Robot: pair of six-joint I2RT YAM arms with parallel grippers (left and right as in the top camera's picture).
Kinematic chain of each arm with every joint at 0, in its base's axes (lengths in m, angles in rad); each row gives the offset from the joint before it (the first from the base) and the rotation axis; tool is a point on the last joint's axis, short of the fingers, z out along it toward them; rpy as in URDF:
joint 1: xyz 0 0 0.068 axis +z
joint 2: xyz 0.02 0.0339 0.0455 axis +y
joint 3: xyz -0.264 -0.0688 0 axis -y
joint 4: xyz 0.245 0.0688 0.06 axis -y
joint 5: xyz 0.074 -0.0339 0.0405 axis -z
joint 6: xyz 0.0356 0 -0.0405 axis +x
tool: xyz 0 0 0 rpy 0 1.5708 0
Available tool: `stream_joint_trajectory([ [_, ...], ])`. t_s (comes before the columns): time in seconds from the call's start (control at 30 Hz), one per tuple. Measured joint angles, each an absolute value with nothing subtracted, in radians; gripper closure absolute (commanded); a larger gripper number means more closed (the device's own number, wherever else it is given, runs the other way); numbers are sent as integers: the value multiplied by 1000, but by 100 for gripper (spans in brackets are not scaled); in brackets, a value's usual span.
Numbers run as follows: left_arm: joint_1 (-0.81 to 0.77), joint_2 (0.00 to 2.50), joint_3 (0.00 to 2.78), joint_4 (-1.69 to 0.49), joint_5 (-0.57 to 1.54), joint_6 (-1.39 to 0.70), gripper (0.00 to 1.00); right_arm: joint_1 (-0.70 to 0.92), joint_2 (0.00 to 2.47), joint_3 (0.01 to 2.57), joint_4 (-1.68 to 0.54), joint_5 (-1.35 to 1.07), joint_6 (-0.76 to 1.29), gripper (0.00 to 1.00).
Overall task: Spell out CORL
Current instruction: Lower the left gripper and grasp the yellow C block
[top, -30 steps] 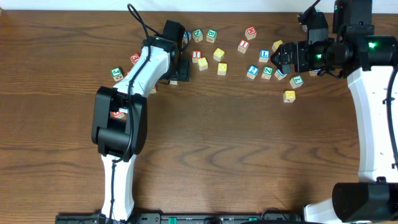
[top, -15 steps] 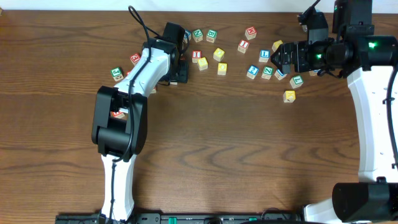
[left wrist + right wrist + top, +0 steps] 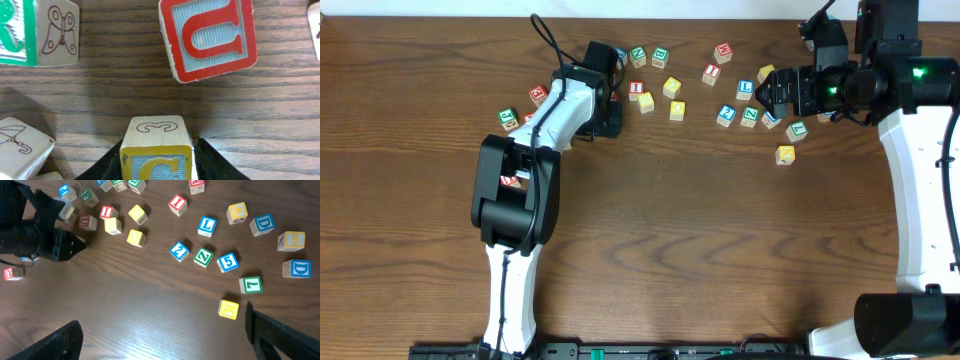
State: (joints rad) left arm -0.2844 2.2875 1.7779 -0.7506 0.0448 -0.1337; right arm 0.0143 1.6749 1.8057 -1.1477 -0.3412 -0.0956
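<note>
My left gripper (image 3: 156, 167) is closing on a wooden cube with a yellow C on a blue face and a curly moustache drawing on another side (image 3: 156, 145), low over the table. In the overhead view this gripper (image 3: 607, 117) is at the left cluster. A cube with a green letter and a butterfly side (image 3: 37, 30) lies ahead to the left, partly cut off. The blue L cube (image 3: 206, 225) lies in the right cluster (image 3: 745, 89). My right gripper (image 3: 165, 340) is open and empty, held above the table near that cluster (image 3: 775, 95).
A red U cube (image 3: 207, 37) lies just ahead of the C cube. Plain yellow-topped cubes (image 3: 672, 87) (image 3: 646, 102) (image 3: 678, 110) sit mid-table. Several number and letter cubes (image 3: 227, 261) surround the L. A yellow cube (image 3: 785, 154) lies apart, nearer the front.
The left arm has shifted slightly at the left cluster. The right arm has not moved.
</note>
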Motion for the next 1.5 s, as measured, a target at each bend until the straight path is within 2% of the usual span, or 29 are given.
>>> stream_joint_trajectory([
  [0.27,-284,2288,1778,-727,45,-131,66,14,1675,1806,-1148,-341,-96,1],
  [0.37,-284,2288,1778,-721,45,-131,70,14,1675,1806,-1148,-341,-96,1],
  [0.77,-284,2285,1778,-738,44,-133,71,14,1675,1806,-1148,-341,-96,1],
  [1.23,-298,2226,1778,-970,88,-191,73,14,1675,1806,-1148,-341,-96,1],
  [1.5,-397,2226,1777,-1124,126,-214,73,14,1675,1806,-1148,-341,-96,1],
])
